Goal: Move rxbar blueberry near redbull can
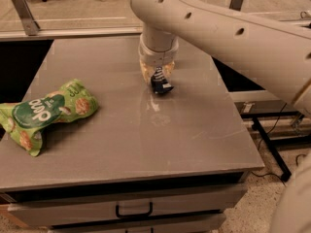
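the gripper (159, 78) is hanging over the table's (194, 130) far middle, its jaws letting go of the blue snack bar (162, 87); a green chip bag (46, 113) is lying at the left edge.

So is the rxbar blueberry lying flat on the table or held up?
Neither: the rxbar blueberry is tilted in the opening pincer, over the far middle of the table; whether its lower corner touches, cannot tell.

White "pop" is read on the green bag (46, 114), well left of the pincer (159, 76) held over the surface (194, 130); print on the rxbar blueberry (162, 86) is illegible.
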You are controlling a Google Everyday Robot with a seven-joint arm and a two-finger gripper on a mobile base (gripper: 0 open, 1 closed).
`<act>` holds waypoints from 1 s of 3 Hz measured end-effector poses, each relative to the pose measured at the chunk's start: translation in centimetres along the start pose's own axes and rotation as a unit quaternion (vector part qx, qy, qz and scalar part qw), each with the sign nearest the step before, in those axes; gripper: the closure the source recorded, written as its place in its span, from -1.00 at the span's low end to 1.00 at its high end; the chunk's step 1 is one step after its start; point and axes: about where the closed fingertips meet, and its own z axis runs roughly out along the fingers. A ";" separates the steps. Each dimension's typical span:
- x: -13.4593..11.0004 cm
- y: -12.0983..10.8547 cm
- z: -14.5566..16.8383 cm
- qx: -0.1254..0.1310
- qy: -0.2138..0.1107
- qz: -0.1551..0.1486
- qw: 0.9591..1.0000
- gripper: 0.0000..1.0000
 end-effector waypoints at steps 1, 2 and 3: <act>-1.2 -1.4 1.8 0.007 0.005 0.003 1.000 0.04; -1.9 -2.8 2.7 0.007 0.012 0.011 1.000 -0.42; -1.7 -5.1 2.7 -0.009 0.025 0.028 0.999 -0.89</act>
